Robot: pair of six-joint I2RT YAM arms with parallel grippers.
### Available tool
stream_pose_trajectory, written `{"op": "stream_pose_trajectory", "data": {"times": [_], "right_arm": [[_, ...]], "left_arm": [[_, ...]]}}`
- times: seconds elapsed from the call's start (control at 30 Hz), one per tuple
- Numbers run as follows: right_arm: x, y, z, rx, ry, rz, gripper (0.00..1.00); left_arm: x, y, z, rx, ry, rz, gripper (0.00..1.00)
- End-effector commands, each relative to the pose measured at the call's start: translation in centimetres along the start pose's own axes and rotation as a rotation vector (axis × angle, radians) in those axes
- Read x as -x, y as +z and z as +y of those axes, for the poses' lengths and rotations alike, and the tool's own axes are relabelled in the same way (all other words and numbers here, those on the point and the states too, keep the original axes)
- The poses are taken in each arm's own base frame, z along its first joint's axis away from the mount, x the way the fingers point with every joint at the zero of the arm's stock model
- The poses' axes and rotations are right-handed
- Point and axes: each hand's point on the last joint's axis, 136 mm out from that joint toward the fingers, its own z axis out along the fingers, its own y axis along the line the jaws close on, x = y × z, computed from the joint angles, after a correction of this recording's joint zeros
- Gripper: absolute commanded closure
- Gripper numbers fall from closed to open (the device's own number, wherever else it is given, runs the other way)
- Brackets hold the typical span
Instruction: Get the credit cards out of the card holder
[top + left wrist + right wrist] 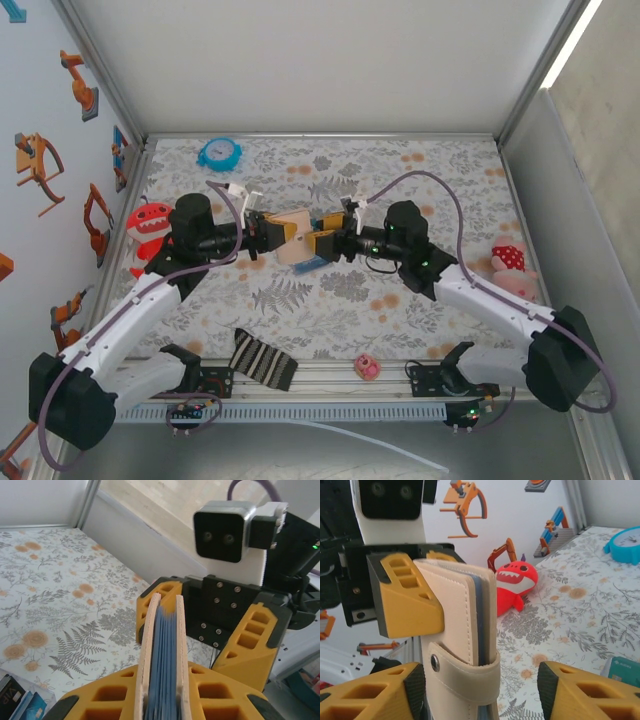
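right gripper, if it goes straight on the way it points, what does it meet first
The right gripper would likely meet the card holder first, pinched by the left gripper just ahead.

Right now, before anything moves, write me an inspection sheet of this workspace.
Surface: floral mat, flat, no spills seen.
Job's things: card holder held off the mat between the arms, blue layers between its tan covers; loose cards lie on the mat.
Clutter: blue clock, red shark toy, pink plush toy, striped cloth, small pink item.
Grippers: left pincer shut on the card holder; right pincer open, its fingers on either side of the holder's strap end.
Cables: purple cables loop along both arms; white cable at the front.
Surroundings: stickered wall on the left.
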Motion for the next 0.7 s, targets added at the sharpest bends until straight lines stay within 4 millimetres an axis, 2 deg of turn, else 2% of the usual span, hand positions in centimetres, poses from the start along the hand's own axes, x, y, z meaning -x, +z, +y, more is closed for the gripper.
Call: {"op": "stream_pose_trajectory", "data": {"times": [0.0, 0.27, 0.33, 0.4, 0.47, 0.5, 0.6, 0.67], "right_arm": [[0.7, 0.6, 1.7, 0.119, -0.002, -0.006, 0.47], [0.2, 1.4, 1.5, 0.152, 0.020, 0.016, 0.59], [0.1, 1.5, 1.5, 0.150, 0.020, 0.017, 0.69], [0.2, 1.4, 1.4, 0.139, 0.017, 0.015, 0.85], [0.3, 1.2, 1.3, 0.122, 0.009, 0.009, 0.97], [0.3, 1.1, 1.1, 0.104, 0.006, 0.006, 1.00], [0.4, 0.6, 0.4, 0.048, -0.001, -0.009, 1.00], [0.6, 0.3, 0.1, 0.016, -0.007, -0.024, 1.00]], "left_arm": [[0.9, 0.1, -1.2, -0.069, 0.023, -0.030, 0.89], [1.5, 0.8, -0.6, -0.087, -0.028, -0.062, 0.89], [1.6, 1.0, -0.4, -0.088, -0.039, -0.064, 0.89], [1.6, 1.2, -0.1, -0.088, -0.052, -0.063, 0.87], [1.6, 1.3, 0.1, -0.086, -0.060, -0.062, 0.80], [1.6, 1.4, 0.1, -0.086, -0.063, -0.061, 0.74], [1.5, 1.4, 0.3, -0.081, -0.072, -0.059, 0.58], [1.2, 1.4, 0.4, -0.075, -0.084, -0.051, 0.43]]}}
